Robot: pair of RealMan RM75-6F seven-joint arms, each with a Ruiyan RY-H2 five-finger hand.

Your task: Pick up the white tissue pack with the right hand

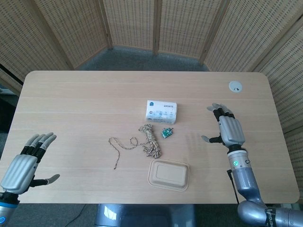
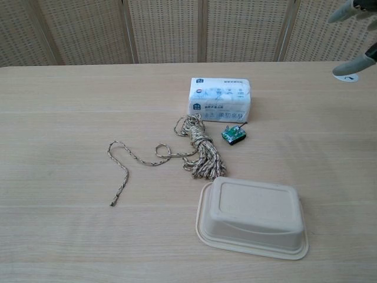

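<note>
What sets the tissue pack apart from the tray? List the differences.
The tissue pack is white with blue print; the tray is plain beige. The pack is a soft, blocky wrapped bundle; the tray is a shallow moulded shell with a flared rim, lying upside down. The pack looks smaller and lies farther from the robot; the tray lies nearest it. The rope reaches close to both. Both are roughly rectangular, and neither hand touches them.

Tissue pack (image 1: 161, 111) mid-table (image 1: 71, 94), small circuit board (image 1: 166, 133) just before it, rope (image 1: 142, 139) trailing leftward beside the board, container (image 1: 169, 174) nearest the front edge, right hand (image 1: 228, 128) well right, left hand (image 1: 26, 163) far left.
</note>
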